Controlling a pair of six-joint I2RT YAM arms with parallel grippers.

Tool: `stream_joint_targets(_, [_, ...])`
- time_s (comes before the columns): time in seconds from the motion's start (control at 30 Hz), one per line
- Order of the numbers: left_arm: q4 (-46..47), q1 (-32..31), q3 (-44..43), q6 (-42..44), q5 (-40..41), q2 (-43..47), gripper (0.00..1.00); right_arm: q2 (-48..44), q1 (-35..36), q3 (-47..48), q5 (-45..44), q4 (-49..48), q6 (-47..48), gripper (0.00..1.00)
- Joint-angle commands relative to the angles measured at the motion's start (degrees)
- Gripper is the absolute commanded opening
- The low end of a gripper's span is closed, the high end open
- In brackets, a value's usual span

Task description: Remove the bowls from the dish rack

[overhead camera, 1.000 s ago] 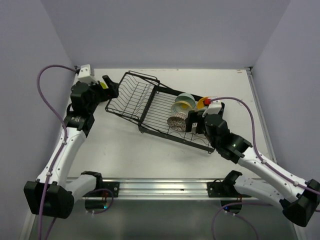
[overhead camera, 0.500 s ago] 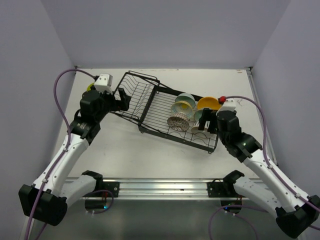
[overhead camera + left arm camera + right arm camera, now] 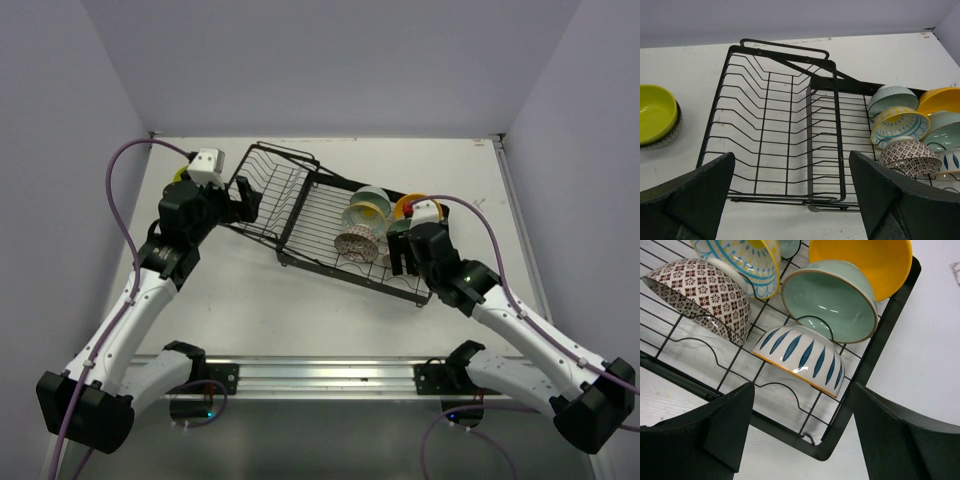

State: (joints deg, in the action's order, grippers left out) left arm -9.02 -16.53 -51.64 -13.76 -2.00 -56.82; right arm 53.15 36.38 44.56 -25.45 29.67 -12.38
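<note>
The black wire dish rack (image 3: pixel 300 215) lies across mid-table. Its basket section (image 3: pixel 770 115) holds nothing. The flat section (image 3: pixel 690 350) holds several tilted bowls: ribbed teal (image 3: pixel 892 97), cream with blue and yellow pattern (image 3: pixel 745 257), brown-patterned (image 3: pixel 702 292), pale teal (image 3: pixel 832 302), orange-yellow (image 3: pixel 870 260), and white with blue strokes (image 3: pixel 800 357). A yellow-green bowl (image 3: pixel 655 112) sits stacked on a dark bowl (image 3: pixel 671 136) on the table left of the rack. My left gripper (image 3: pixel 245 200) is open and empty at the basket's near-left edge. My right gripper (image 3: pixel 400 258) is open and empty just over the white-blue bowl at the rack's near right corner.
White tabletop (image 3: pixel 250 300) lies in front of the rack. Walls close in the back and both sides. A metal rail (image 3: pixel 320 375) runs along the near edge between the arm bases.
My left arm swung right from the stacked bowls to the basket section, then held still. My right gripper moved back over the rack's near right corner, above the white-blue bowl.
</note>
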Motion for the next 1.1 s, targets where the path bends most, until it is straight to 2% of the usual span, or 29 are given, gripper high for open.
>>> stream_joint_targets(0.0, [0.4, -0.2, -0.5, 0.5, -1.0, 0.2, 1.0, 1.3, 1.8, 0.0, -5.1, -2.9, 3.7, 0.81])
stream_joint_targets(0.23, [0.2, -0.2, -0.6, 0.7, -0.8, -0.1, 1.0, 2.4, 2.5, -0.8, -7.1, -3.7, 6.8, 0.79])
stream_joint_targets(0.57, [0.0, -0.2, -0.6, 0.4, -1.4, -0.6, 1.0, 2.7, 3.4, -0.6, -6.7, -4.8, 16.2, 0.76])
stream_joint_targets(0.83, [-0.2, -0.2, -0.7, 0.3, -1.1, -1.4, 1.0, 6.1, 5.2, -2.4, -5.0, -5.8, 18.1, 0.76])
stream_joint_targets(1.07, [-0.4, -0.2, -0.8, 0.2, -1.4, -1.8, 1.0, 9.2, 5.3, -2.1, -12.9, -5.9, 18.6, 0.73])
